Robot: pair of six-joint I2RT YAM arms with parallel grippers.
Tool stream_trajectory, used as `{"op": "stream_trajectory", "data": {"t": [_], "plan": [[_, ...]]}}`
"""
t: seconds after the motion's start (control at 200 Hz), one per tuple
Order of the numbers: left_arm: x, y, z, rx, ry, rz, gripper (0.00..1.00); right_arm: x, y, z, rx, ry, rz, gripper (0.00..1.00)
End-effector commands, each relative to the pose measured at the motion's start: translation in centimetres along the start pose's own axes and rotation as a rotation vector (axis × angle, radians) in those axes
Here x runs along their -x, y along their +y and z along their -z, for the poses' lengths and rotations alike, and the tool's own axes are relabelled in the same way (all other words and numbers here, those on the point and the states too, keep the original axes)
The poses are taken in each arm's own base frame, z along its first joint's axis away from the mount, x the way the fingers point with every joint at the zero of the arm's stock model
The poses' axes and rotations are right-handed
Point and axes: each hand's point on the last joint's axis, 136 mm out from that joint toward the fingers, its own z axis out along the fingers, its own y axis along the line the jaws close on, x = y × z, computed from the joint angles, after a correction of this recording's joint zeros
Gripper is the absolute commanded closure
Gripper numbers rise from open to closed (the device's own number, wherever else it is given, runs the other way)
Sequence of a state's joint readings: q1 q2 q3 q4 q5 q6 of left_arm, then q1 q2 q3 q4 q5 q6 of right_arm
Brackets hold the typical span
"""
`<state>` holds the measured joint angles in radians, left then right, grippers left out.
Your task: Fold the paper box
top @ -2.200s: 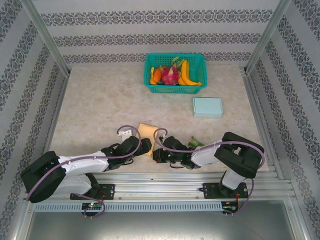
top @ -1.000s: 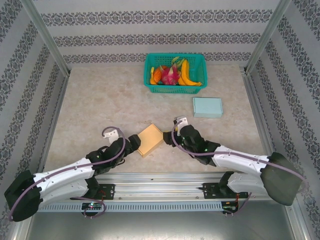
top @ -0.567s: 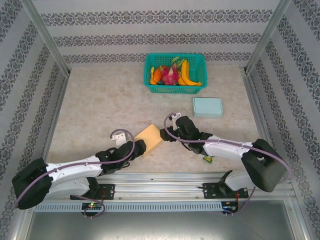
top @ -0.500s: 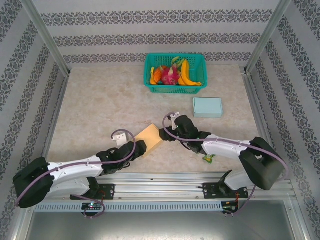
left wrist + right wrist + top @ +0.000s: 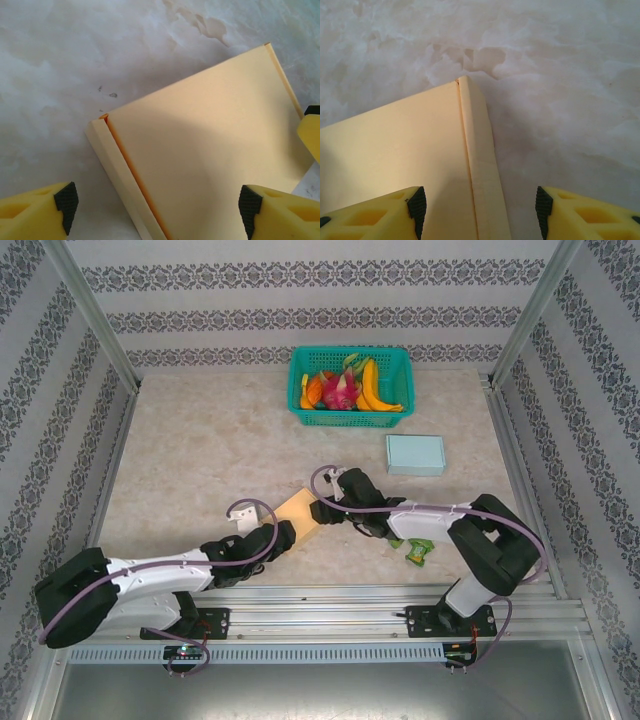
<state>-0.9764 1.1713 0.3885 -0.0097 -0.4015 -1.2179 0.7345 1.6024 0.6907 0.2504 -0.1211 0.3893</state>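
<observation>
Box (image 5: 298, 510) lies flat on the table (image 5: 200, 440), near the front edge, between both arms. Left tool (image 5: 284, 536) is at the box's near corner, fingers apart over a folded edge flap. Right tool (image 5: 322, 512) is at the box's right edge, fingers apart, one over the box and one over bare table.

walls (image 5: 300, 320): striped patterned paper | table (image 5: 200, 440): pale marbled top | frame (image 5: 92, 310): metal, perhaps aluminium
</observation>
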Motion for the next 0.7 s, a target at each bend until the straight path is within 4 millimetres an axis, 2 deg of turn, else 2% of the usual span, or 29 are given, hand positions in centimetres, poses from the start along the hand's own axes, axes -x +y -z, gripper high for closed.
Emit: {"op": "stream_trajectory", "data": {"t": [0.0, 0.28, 0.465, 0.699], "plan": [[0.7, -1.9, 0.2, -0.042, -0.031, 0.029, 0.17, 1.0, 0.2, -0.4, 0.026, -0.008, 0.006, 0.39], [1.2, -2.8, -0.3, -0.040, -0.041, 0.018, 0.22, -0.3, 0.7, -0.9, 0.077, 0.024, -0.036, 0.43], [1.7, -3.5, -0.8, -0.039, -0.046, 0.010, 0.26, -0.8, 1.4, -0.1, 0.123, 0.022, -0.063, 0.47], [3.3, -5.7, -1.8, -0.071, -0.051, 0.009, 0.28, 0.0, 2.4, 1.5, 0.149, -0.048, -0.098, 0.47]]}}
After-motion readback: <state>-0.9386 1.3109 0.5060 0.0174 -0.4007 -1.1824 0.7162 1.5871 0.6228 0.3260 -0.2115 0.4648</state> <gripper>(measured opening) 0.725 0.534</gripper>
